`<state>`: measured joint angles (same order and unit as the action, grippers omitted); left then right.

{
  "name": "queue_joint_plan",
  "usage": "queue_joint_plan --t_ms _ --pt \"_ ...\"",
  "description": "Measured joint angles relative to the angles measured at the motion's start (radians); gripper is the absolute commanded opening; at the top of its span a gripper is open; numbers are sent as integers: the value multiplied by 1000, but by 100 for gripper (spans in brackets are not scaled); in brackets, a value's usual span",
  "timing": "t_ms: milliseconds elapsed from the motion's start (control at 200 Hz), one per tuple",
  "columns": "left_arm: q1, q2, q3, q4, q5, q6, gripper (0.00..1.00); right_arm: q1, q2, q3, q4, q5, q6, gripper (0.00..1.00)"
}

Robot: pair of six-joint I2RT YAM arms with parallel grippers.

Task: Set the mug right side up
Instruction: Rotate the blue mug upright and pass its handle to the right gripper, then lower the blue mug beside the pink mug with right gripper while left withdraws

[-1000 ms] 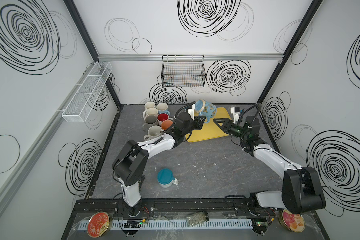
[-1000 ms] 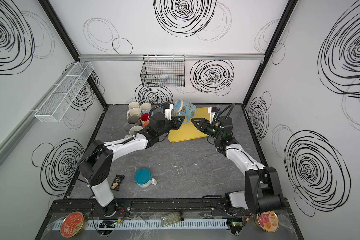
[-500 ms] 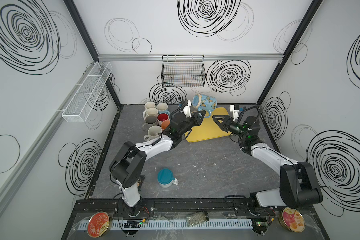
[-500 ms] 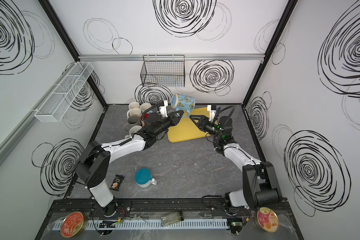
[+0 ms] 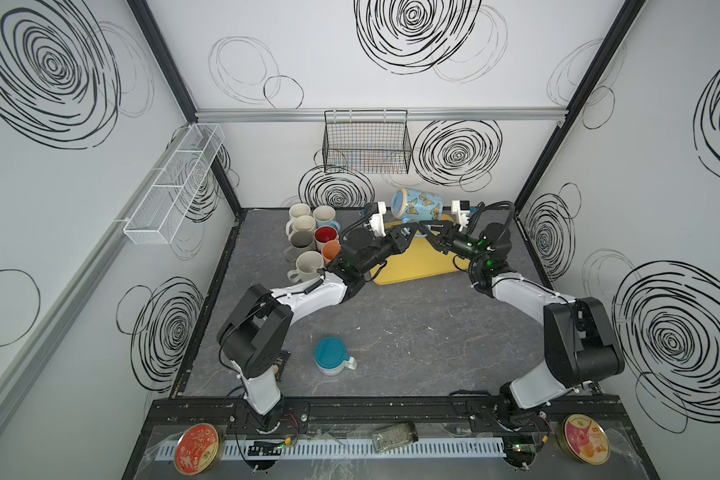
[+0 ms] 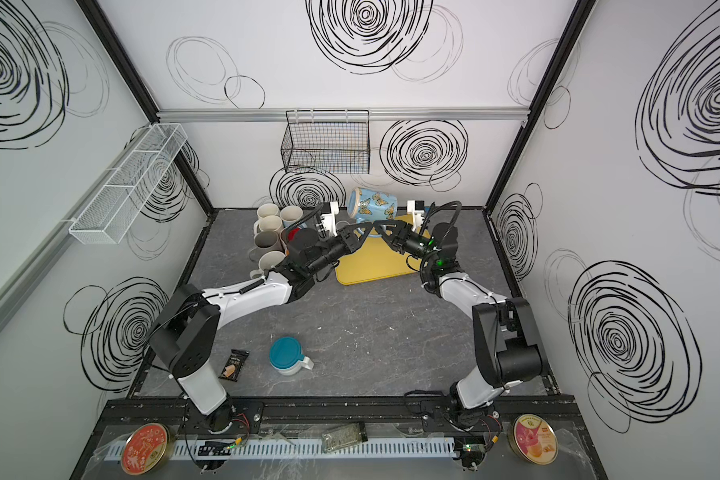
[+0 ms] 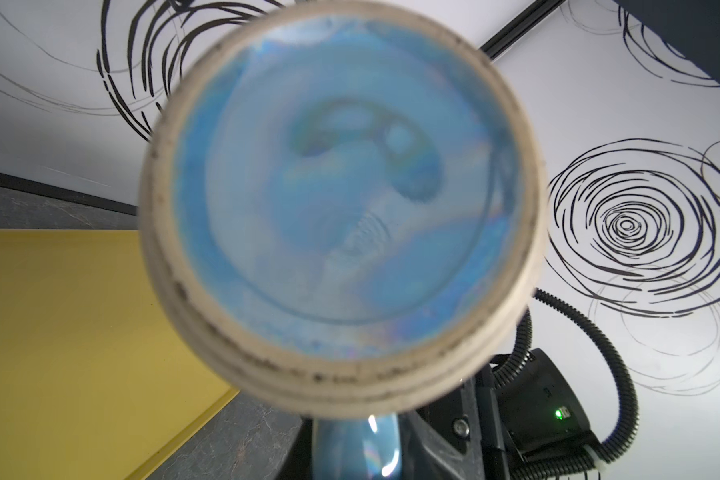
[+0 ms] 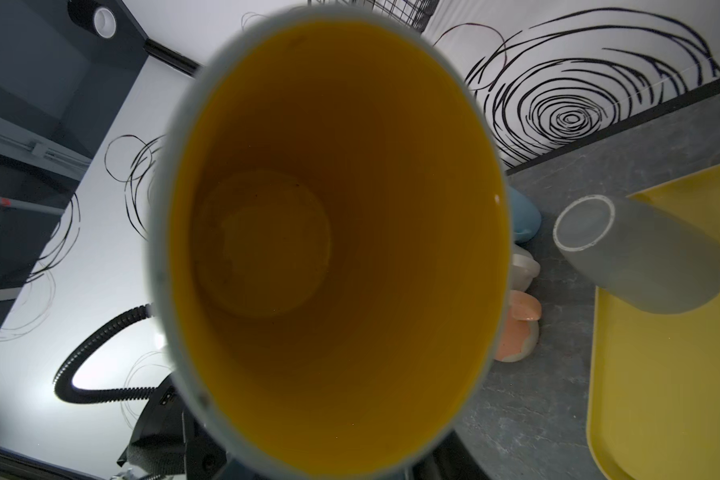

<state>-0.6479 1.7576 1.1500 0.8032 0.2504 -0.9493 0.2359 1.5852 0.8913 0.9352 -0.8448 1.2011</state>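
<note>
Mug [image 5: 417, 204] sideways in clenched left gripper [image 5: 412, 228] (yellow inside: right wrist only); right gripper [image 5: 426, 228] unclear.

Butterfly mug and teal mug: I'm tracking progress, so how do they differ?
The butterfly mug hangs on its side aloft, gripped by the left pincer; the teal mug stands on the table, untouched. The butterfly mug is patterned pale blue; the teal mug plain teal and white. Both have handles.

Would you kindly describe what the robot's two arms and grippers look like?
The left arm and right arm have white link shells with bulky black joints. The left gripper and right gripper are black and tapering; each carries a white camera mount and a ribbed black cable. Small green lights glow on the right wrist.
</note>
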Motion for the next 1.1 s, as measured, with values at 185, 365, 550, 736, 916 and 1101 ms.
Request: queue_joint_plan --t_ms 185,365,550,736,916,1101 --pt "8 -13 -15 26 11 -27 0 18 26 11 74 -12 49 0" --pt "17 -53 -56 34 15 -23 20 29 22 12 85 -19 45 0" --pt "51 -113 -139 50 40 -7 36 45 -38 30 -88 -22 -88 0" --pt "110 -208 -249 69 63 13 43 42 -94 65 -306 21 -272 0" --pt "172 -363 -359 37 63 68 45 59 -96 136 -562 112 -522 0" --pt "231 -577 -428 -181 15 185 47 154 -69 241 -817 258 -796 0"
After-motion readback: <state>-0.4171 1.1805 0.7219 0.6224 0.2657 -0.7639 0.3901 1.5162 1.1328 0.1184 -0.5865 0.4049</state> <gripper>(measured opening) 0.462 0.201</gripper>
